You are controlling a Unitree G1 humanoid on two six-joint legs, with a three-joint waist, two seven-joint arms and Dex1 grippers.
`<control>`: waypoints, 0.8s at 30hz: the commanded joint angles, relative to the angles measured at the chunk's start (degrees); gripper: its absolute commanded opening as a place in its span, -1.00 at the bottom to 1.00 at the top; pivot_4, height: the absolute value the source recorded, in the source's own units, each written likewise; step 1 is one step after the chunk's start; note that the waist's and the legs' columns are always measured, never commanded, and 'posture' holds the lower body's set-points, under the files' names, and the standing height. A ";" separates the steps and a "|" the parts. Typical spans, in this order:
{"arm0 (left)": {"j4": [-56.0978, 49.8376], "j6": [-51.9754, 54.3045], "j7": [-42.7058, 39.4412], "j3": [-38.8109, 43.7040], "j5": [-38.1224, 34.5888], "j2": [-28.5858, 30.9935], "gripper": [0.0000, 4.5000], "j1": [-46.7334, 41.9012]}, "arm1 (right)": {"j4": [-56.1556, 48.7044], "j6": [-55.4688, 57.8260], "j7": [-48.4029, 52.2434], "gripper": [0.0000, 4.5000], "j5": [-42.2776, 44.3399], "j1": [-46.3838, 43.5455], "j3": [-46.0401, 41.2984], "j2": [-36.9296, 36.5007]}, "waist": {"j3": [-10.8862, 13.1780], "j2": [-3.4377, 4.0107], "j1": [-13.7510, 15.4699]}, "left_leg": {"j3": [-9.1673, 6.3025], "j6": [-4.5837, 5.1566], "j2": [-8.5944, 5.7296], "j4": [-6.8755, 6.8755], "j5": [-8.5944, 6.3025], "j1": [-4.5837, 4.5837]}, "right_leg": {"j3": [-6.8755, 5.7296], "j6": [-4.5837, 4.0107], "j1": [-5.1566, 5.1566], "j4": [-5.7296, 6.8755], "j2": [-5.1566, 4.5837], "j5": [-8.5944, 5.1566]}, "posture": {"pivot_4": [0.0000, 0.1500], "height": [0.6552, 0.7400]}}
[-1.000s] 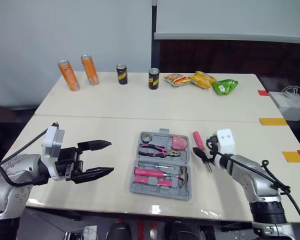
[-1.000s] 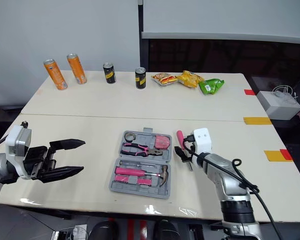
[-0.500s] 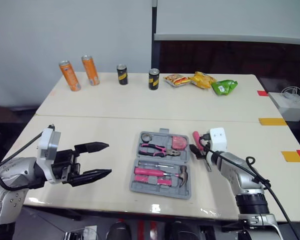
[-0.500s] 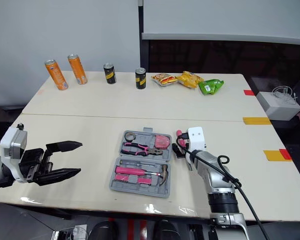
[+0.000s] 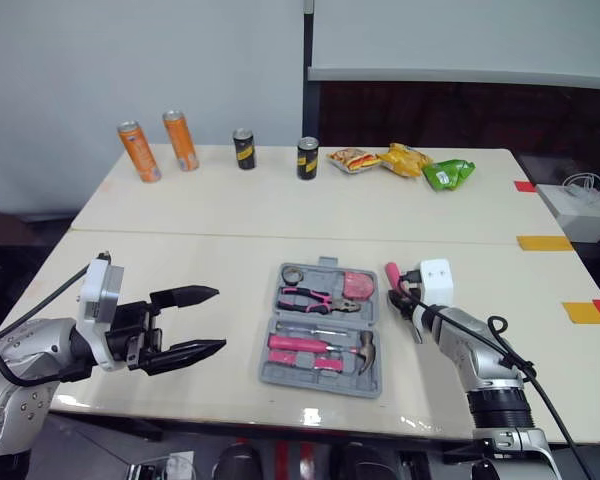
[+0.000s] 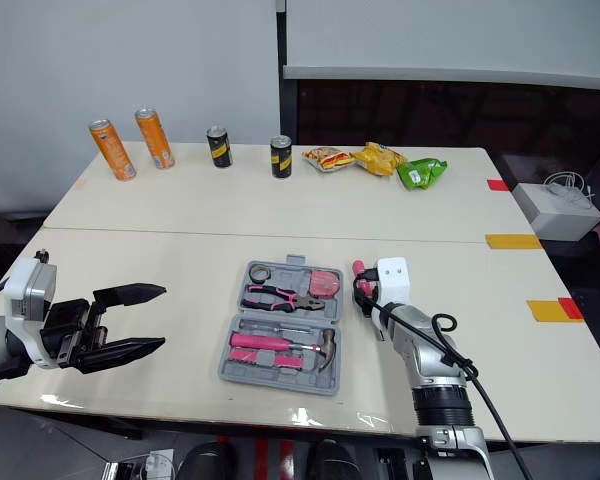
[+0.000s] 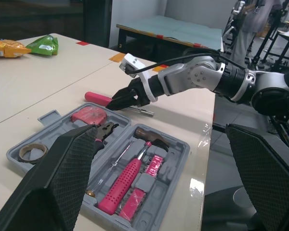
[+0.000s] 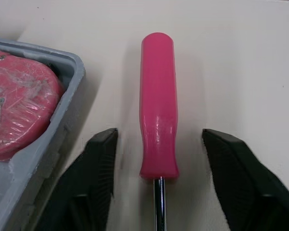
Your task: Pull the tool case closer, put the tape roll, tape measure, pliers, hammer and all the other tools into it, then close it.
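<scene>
right gripper (image 8: 159,139) nudged along screwdriver (image 8: 158,106), spread astride handle | shaft tip cut off | left gripper (image 5: 220,318) spread

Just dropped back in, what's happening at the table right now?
The right pincer is open and straddles the handle of the pink screwdriver, which lies on the table just right of the open tool case. The tape roll, pliers, tape measure and hammer already sit in the case. The left pincer hovers open, left of the case, holding nothing. The case is not yet closed.
</scene>
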 commanded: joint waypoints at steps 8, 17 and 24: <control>-1.07 -0.91 -0.30 1.97 -1.42 -0.10 1.00 0.23 | -0.92 -1.48 0.69 -0.82 -0.55 1.18 -0.70 -0.45 | 0.00 0.00 0.05 | -0.01 0.01 0.00 0.04 -0.01 0.00 | 0.00 0.00 0.02 0.00 0.00 0.00 | 1.00 1.00; -1.73 -0.40 0.11 1.36 -2.63 -0.70 1.00 0.73 | -8.97 -1.05 7.10 -0.83 2.16 6.65 -1.58 -4.29 | 0.00 0.00 0.26 | -0.03 0.06 0.01 0.04 -0.04 -0.02 | -0.03 0.00 0.02 -0.02 -0.01 0.00 | 1.00 1.00; -2.19 0.91 -0.42 0.89 -4.48 -1.02 1.00 1.63 | -19.42 1.60 15.84 -0.83 6.73 13.06 -4.53 -12.07 | 0.06 0.08 0.14 | -0.03 0.12 0.03 0.04 -0.07 -0.01 | -0.02 0.00 0.03 -0.05 -0.01 0.00 | 1.00 1.00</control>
